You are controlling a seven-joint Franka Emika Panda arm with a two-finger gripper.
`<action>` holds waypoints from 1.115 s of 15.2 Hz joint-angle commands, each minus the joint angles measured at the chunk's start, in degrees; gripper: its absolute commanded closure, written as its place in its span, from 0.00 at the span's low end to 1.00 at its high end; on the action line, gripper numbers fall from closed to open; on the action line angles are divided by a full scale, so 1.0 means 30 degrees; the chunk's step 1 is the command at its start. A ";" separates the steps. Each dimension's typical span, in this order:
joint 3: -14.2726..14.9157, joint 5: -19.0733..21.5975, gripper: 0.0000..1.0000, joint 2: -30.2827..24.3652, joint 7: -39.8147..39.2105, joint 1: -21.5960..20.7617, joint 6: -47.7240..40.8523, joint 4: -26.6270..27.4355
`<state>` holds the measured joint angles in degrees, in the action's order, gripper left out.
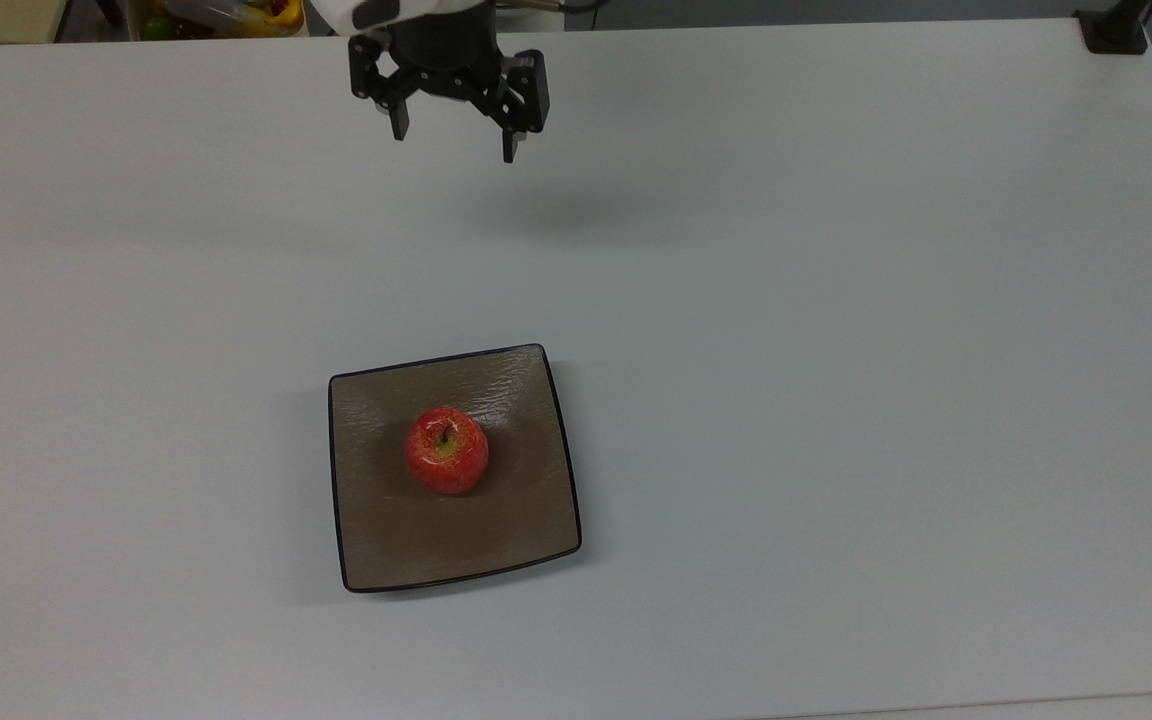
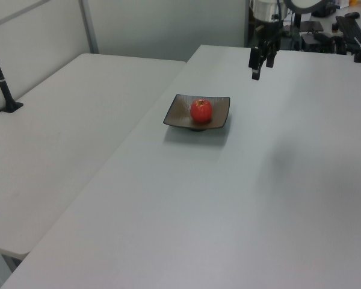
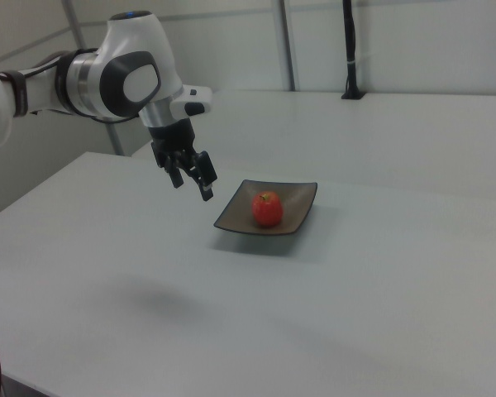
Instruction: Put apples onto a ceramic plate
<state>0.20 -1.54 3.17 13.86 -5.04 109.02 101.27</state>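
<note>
Centrally, apple on plate, hand released, empty, near table edge

This is looking like a robotics lab: a white robot arm is hanging over a bare white table, with a second white table standing beside it at the left of the left view. Black camera posts are standing clamped to the table edges, and plain partition walls are closing off the upper part of the right view.
</note>
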 commanded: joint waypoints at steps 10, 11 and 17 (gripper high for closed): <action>0.0898 0.0454 0.00 -0.1262 -0.2363 -0.0402 0.0691 0.1604; 0.0899 0.0454 0.00 -0.1263 -0.2247 -0.0402 0.0691 0.1575; 0.0928 0.0220 0.00 -0.1234 -0.2450 -0.0519 0.0691 0.1633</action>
